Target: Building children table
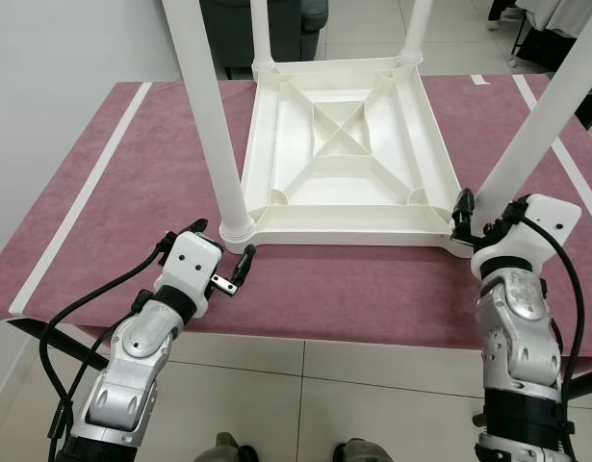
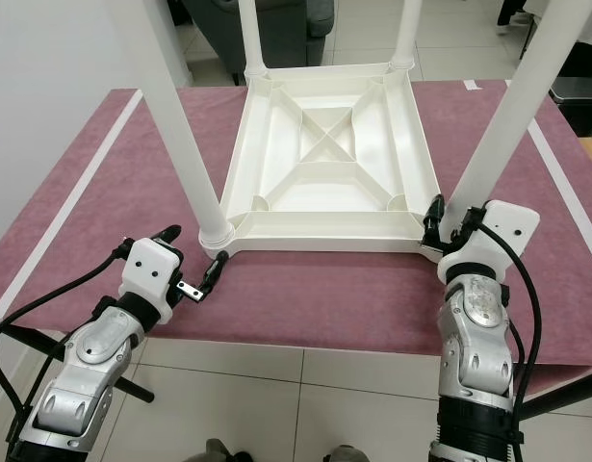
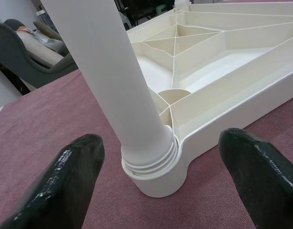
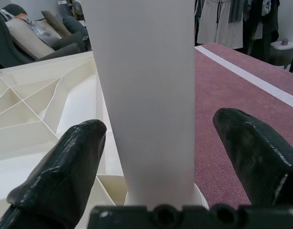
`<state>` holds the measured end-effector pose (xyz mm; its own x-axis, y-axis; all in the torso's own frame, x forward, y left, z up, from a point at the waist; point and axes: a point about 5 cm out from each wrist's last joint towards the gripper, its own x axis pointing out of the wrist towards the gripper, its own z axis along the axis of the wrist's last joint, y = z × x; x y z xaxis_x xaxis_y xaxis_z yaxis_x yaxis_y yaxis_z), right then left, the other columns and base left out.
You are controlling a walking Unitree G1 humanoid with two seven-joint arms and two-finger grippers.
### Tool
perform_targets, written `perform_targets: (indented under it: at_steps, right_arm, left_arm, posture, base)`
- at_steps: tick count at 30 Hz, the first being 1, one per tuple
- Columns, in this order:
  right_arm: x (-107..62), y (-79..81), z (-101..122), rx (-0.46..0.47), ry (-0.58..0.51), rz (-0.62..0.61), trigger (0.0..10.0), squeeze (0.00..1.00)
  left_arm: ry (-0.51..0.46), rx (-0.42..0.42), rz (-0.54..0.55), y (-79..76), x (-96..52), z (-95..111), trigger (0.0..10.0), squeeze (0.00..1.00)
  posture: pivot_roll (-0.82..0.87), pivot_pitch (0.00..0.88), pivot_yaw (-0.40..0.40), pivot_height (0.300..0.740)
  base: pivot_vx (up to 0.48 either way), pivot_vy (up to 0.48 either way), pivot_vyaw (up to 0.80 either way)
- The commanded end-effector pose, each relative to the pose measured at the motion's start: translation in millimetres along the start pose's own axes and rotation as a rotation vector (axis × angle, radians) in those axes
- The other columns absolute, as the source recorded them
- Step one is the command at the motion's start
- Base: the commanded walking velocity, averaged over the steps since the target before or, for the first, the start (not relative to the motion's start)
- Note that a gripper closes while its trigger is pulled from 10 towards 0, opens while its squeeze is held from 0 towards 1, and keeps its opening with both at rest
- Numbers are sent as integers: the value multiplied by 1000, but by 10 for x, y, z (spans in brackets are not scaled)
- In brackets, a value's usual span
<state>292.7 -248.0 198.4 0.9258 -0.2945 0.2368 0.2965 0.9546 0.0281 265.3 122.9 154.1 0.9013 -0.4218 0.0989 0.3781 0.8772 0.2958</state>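
A white plastic children's table point(image 1: 344, 144) lies upside down on a maroon-covered table point(image 1: 353, 289), its legs pointing up. My left gripper point(image 1: 211, 243) is open just in front of the near-left leg point(image 1: 214, 125). Its fingertips point(image 3: 77, 157) stand on either side of that leg's socket point(image 3: 156, 171), apart from it. My right gripper point(image 1: 483, 223) is open around the base of the near-right leg point(image 1: 541, 125). In the right wrist view that leg point(image 4: 146, 95) stands between the fingers point(image 4: 70, 162), with a gap on one side. Two far legs point(image 1: 261, 29) rise at the back.
The maroon cover has white stripes point(image 1: 93, 183) along its left and right sides, and its front edge is just below my grippers. A dark armchair point(image 1: 267, 24) stands behind the table, a white wall point(image 1: 45, 77) at the left. Tiled floor point(image 1: 305, 404) lies under me.
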Motion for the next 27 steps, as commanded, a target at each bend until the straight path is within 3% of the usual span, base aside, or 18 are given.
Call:
perform_targets:
  at_steps: [1,2,3,4,5,6,7,8,18,27]
  right_arm:
    - [28,-4,-24,8,6,8,10000,0]
    - [47,-12,-26,2,6,7,10000,0]
    - [67,-25,-27,-2,7,5,7412,0]
    - [67,-25,-27,-2,7,5,7412,0]
    - [103,-47,-25,-7,6,2,4118,0]
    - [103,-47,-25,-7,6,2,4118,0]
    - [119,-56,-23,-8,6,1,706,0]
    - [134,-67,-22,-10,4,0,0,0]
    - [170,-79,-24,-21,-6,5,0,0]
    - [235,-109,250,-112,-119,-6,0,0]
  left_arm:
    - [22,-1,58,36,3,-54,10000,0]
    - [20,-3,61,40,9,-53,10000,0]
    - [18,-3,63,41,13,-50,10000,0]
    - [18,-3,63,41,13,-50,10000,0]
    - [19,-8,72,52,13,-54,10000,0]
    - [19,-8,72,52,13,-54,10000,0]
    - [21,-10,75,55,11,-57,10000,0]
    - [23,-12,78,57,8,-61,10000,0]
    - [25,-19,80,54,18,-70,10000,0]
    - [65,-9,144,151,100,-109,10000,0]
  posture:
    - [-92,97,121,740]
    - [-92,97,121,740]
    - [-88,99,117,740]
    - [-88,99,117,740]
    - [-86,100,115,740]
    - [-86,100,115,740]
    - [-86,100,115,740]
    - [-86,100,115,740]
    - [-86,101,116,740]
    - [-88,98,118,740]
  base:
    - [0,0,0]
    - [0,0,0]
    - [0,0,0]
    - [0,0,0]
    - [0,0,0]
    - [0,0,0]
    - [0,0,0]
    - [0,0,0]
    - [0,0,0]
    - [0,0,0]
